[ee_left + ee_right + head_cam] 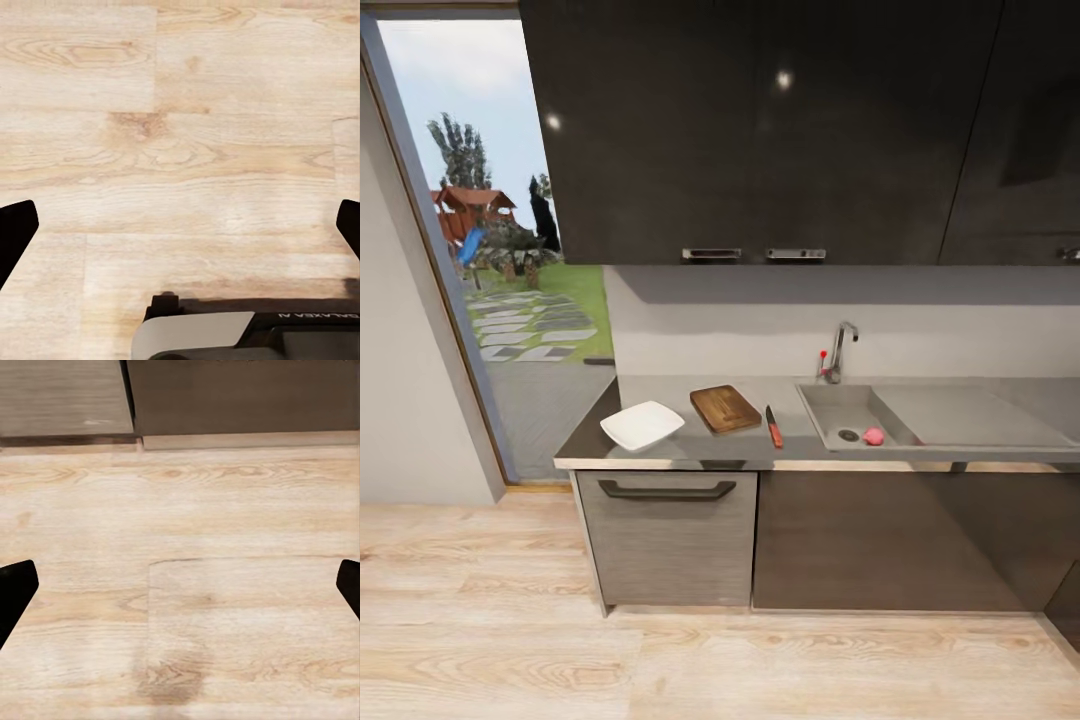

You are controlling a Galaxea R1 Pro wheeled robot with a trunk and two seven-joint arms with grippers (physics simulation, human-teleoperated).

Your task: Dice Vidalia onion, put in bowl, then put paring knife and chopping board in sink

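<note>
In the head view the grey countertop (660, 455) carries a white squarish bowl (642, 425) at its left end. Right of the bowl lies the dark brown chopping board (725, 407), and the paring knife (773, 427) with its reddish handle rests beside the board. The grey sink (830, 402) holds a small pinkish onion (873, 436) next to the round drain (848, 435). A chrome tap (841, 348) with a red knob stands behind the basin. My left gripper (180, 225) hangs open over the wood floor. My right gripper (180, 585) is open too, above the floor near the cabinet base.
Dark wall cabinets (760, 130) hang above the worktop. Below it are a grey drawer front with a black handle (666, 490) and dark doors (890, 540). A tall glass door (500, 260) opens to a garden on the left. Light wood floor (720, 660) lies between me and the counter.
</note>
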